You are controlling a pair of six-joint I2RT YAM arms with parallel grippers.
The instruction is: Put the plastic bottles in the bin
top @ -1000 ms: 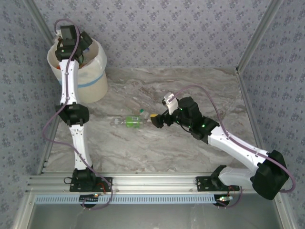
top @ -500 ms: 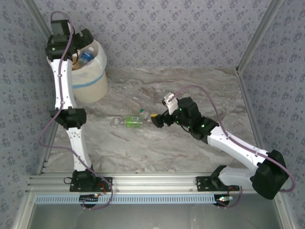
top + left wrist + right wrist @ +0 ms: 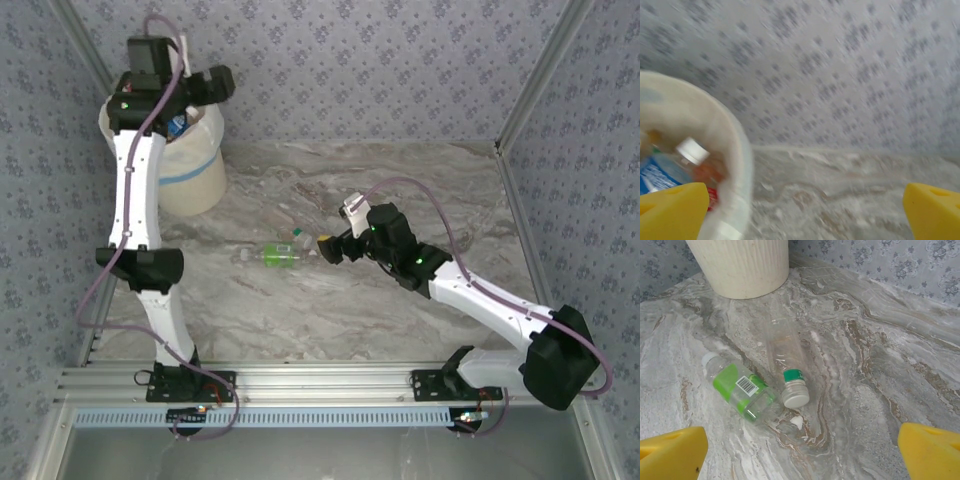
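1. My right gripper [image 3: 800,455] sits low over the marble table [image 3: 880,340], fingers spread wide and holding nothing.
2. Just ahead of it lie two bottles, touching. The green-labelled bottle [image 3: 742,390] is towards the left fingertip. The clear bottle [image 3: 782,350] is near centre, its white cap pointing at me.
3. The bin [image 3: 740,265] stands beyond them, apart.
4. My left gripper [image 3: 802,212] hangs wide open and empty at the bin's rim. A blue-labelled bottle [image 3: 667,167] lies inside the bin, beside the left fingertip.

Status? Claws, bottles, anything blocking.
Left claw open, empty, by the bin; blue-label bottle inside. Right claw open over green-label bottle and clear bottle lying on the table. Nothing blocking them.
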